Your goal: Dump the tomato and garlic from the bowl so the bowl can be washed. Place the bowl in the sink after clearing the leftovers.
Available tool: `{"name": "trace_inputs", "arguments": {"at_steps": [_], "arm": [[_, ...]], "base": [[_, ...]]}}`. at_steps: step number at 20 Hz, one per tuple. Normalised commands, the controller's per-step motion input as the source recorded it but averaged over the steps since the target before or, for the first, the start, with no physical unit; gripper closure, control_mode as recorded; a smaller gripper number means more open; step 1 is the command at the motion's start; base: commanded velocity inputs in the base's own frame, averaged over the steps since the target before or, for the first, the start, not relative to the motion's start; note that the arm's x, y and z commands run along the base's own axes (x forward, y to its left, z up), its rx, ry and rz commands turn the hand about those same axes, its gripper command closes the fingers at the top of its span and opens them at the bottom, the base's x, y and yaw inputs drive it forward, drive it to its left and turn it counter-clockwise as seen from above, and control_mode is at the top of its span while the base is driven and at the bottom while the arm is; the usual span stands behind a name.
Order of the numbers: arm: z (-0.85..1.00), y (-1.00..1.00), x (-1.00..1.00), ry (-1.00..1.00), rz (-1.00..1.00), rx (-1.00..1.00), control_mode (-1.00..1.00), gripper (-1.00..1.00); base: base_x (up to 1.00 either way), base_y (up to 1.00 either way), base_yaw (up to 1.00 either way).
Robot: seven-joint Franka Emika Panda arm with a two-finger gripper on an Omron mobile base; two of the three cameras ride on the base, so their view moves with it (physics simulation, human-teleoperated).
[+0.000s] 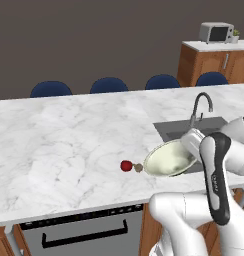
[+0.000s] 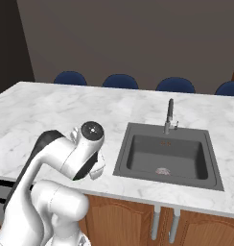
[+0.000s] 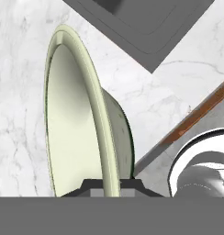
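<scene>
Arm bent low over the counter's near edge, gripper [image 3: 111, 186] pinching the bowl [image 1: 168, 159] rim, bowl tipped on edge, tomato [image 1: 126, 166] and garlic [image 1: 138, 168] lying left, sink [image 1: 194, 129] behind

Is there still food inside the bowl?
No. The tipped bowl, pinched at its rim by the gripper, looks bare inside. The tomato and garlic lie on the counter beside it. The patch under the bowl is hidden.
</scene>
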Motion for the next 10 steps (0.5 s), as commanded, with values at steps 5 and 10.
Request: {"name": "trace_inputs", "arguments": {"at_steps": [5, 10], "arm": [[0.0, 0.0, 0.0, -0.13, -0.01, 0.2, -1.0, 1.0], [0.0, -0.09, 0.0, -0.02, -0.03, 0.1, -1.0, 1.0]], "base": [[0.0, 0.0, 0.0], [0.0, 0.0, 0.0]]}}
